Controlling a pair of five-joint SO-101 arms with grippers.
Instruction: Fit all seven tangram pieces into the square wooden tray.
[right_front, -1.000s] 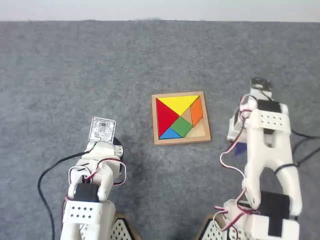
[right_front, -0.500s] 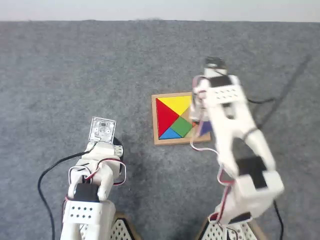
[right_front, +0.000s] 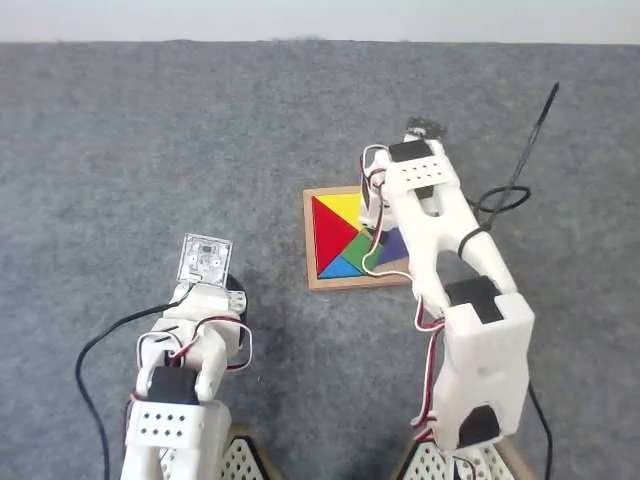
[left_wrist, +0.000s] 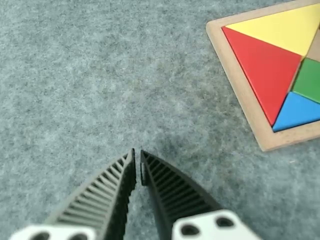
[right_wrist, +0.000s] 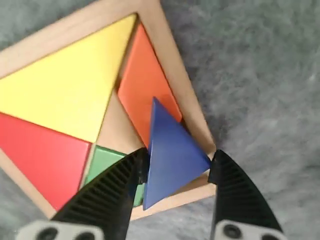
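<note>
The right gripper (right_wrist: 178, 158) holds the dark blue triangle (right_wrist: 170, 147) over the wooden tray (right_wrist: 175, 75). The left gripper (left_wrist: 137, 159) is closed on nothing.

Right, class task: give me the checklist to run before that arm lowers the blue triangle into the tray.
1. Grip: ok, right hand pinches the blue triangle on both sides.
2. Position: ok, triangle hangs over the tray, at the corner beside the orange piece.
3. Edges lined up with the gap: cannot tell, the triangle hides that corner.
4. Other arm clear: ok, left hand is shut over the carpet, apart from the tray.
5. Tray full: not ok, bare wood shows beside the green piece.
</note>
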